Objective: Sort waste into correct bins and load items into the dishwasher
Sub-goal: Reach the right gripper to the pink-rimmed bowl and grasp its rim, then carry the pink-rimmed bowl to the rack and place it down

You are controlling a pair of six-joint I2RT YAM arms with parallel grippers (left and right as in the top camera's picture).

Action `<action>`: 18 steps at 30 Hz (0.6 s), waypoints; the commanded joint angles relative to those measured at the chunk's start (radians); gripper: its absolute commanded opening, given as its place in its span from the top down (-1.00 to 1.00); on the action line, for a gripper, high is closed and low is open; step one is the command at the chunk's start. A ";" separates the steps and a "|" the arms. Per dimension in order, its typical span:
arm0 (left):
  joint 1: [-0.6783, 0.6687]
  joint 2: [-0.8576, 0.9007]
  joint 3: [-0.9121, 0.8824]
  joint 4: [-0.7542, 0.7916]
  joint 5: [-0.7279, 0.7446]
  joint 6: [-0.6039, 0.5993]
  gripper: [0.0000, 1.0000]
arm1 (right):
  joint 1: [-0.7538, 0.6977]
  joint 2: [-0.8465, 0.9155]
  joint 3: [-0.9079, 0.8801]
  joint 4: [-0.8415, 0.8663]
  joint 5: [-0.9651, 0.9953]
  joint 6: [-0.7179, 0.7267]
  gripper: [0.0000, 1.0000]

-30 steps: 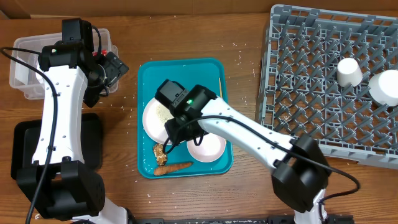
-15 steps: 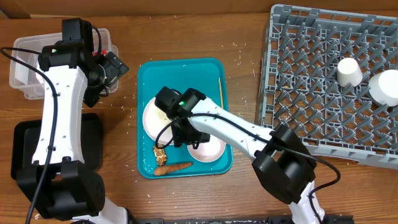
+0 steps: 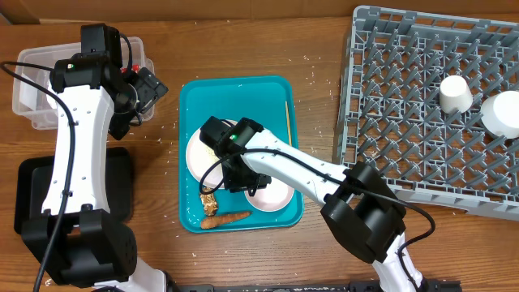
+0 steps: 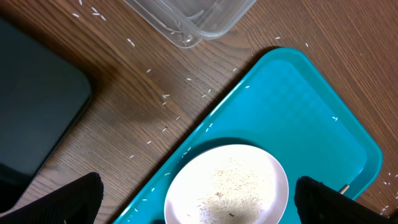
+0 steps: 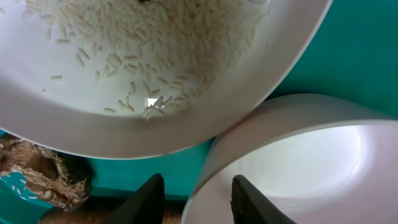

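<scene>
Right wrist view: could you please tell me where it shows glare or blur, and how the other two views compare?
Right wrist view: glare washes out the pale pink plate, and the right gripper's fingertips at the bottom edge are soft. Left wrist view: rice grains on the white plate are crisp, the left gripper's fingers blurred. Overhead: even light, white cup nearly overexposed.

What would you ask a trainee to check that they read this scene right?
1. True or false: the cup stands in the rack.
2. The heap of rice lies on: A the white plate, B the bowl, C the tub.
3. Fill in: the right hand straddles the rim of the ___ plate.
Key: 1 true; 2 A; 3 the pink plate.
</scene>
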 commanded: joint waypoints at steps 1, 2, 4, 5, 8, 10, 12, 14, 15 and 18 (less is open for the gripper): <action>-0.008 -0.018 -0.005 -0.001 -0.007 -0.006 -1.00 | 0.005 0.007 0.000 0.006 0.013 0.008 0.31; -0.007 -0.018 -0.005 0.000 -0.007 -0.006 -1.00 | 0.005 0.007 0.000 0.009 0.013 0.008 0.41; -0.007 -0.018 -0.005 0.000 -0.007 -0.006 -0.99 | 0.005 0.007 0.000 0.018 0.013 0.009 0.73; -0.007 -0.018 -0.005 -0.001 -0.007 -0.006 -0.99 | 0.005 0.007 0.000 0.023 0.013 0.012 0.80; -0.008 -0.018 -0.005 -0.001 -0.007 -0.006 -1.00 | 0.005 0.007 0.003 0.028 0.013 0.011 0.87; -0.007 -0.018 -0.005 -0.001 -0.007 -0.006 -1.00 | 0.001 0.006 0.014 0.013 0.013 0.011 0.88; -0.008 -0.018 -0.005 0.000 -0.007 -0.006 -1.00 | -0.014 0.006 0.051 -0.040 0.013 0.006 0.92; -0.008 -0.018 -0.005 0.000 -0.007 -0.006 -0.99 | -0.029 0.006 0.097 -0.092 0.014 -0.005 0.92; -0.008 -0.018 -0.005 0.000 -0.007 -0.006 -1.00 | -0.039 0.006 0.118 -0.115 0.014 -0.014 0.92; -0.007 -0.018 -0.005 -0.001 -0.007 -0.006 -1.00 | -0.101 0.000 0.235 -0.227 0.029 -0.067 0.93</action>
